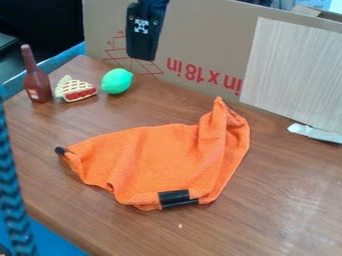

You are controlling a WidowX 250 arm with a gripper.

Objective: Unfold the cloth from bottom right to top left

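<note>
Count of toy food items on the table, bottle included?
3. Brown bottle at the table's far left, pie slice just right of it, green lemon right of that. Anything under the orange cloth would be hidden.

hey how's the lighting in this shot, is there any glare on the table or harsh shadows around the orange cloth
Camera view: pale sheen on the wooden table, right of the orange cloth; soft shading in the cloth's folds, with no harsh shadow that I can make out around it; deep darkness in the upper left corner, left of the cardboard.
</note>
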